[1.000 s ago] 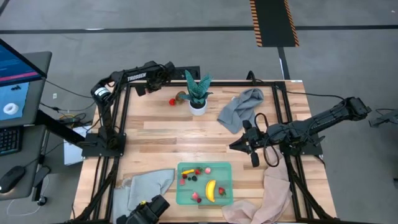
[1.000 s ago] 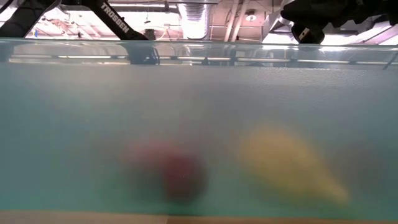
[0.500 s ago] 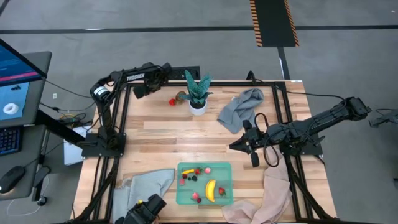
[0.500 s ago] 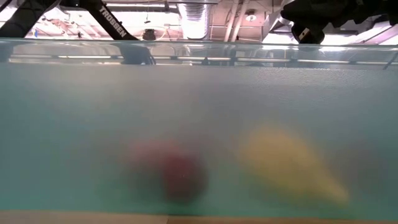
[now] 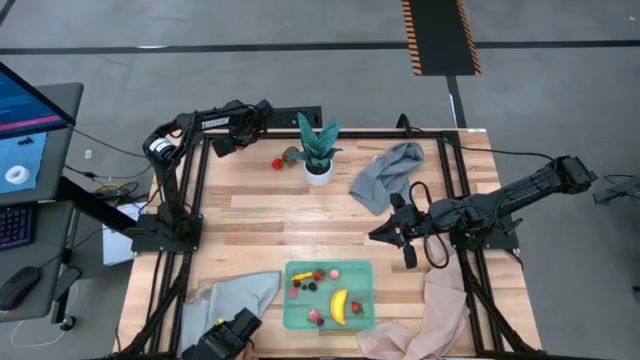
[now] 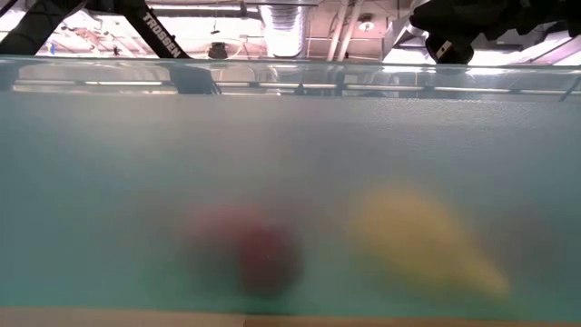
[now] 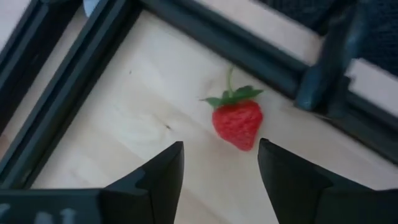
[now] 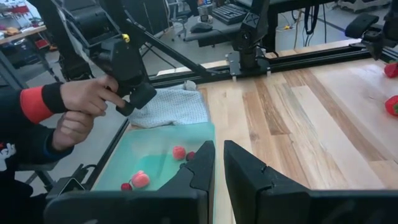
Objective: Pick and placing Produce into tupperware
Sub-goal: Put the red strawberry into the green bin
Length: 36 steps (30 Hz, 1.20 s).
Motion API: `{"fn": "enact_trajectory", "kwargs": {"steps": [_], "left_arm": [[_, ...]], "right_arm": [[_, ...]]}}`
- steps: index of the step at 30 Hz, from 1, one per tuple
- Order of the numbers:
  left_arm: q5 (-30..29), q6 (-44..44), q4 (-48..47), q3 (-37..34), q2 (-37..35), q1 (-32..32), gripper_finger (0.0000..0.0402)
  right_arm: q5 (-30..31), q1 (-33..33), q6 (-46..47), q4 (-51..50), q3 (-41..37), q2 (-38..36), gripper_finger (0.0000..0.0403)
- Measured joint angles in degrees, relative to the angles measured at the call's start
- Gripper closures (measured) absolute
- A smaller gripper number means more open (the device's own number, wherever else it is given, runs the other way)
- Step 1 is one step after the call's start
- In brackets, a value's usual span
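Observation:
A red strawberry with green leaves lies on the wood near the table's far rail; in the high view it is under my left gripper. My left gripper hovers open just short of the strawberry, slanting down. The mint-green tupperware stands at the near edge and holds a banana, strawberries and small pieces. My right gripper waits shut, above the table to the right of the middle.
A potted plant stands right of the loose fruit. A grey cloth lies at the far right, a pale cloth and a pinkish one flank the tupperware. A person's hands hold a black device at the near left edge.
My left arm has swung a little toward the table's left edge above the far rail. The black device in the person's hands at the near edge has also shifted left. My right arm has kept still.

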Motion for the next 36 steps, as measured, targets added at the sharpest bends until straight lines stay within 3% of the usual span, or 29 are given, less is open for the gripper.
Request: {"fn": "enact_trajectory", "kwargs": {"steps": [5, 16, 36], "left_arm": [[5.4, 2.1, 7.9, -3.4, 0.0, 1.8, 0.0192], [1.4, 3.1, 7.8, -3.6, 0.0, 3.2, 0.0177], [3.8, 6.2, 9.4, -4.0, 0.0, 3.8, 0.0181]], "right_arm": [[0.0, 0.0, 0.0, 0.0, 0.0, 0.0, 0.0344], [0.0, 0.0, 0.0, 0.0, 0.0, 0.0, 0.0344], [0.0, 0.0, 0.0, 0.0, 0.0, 0.0, 0.0344]]}}
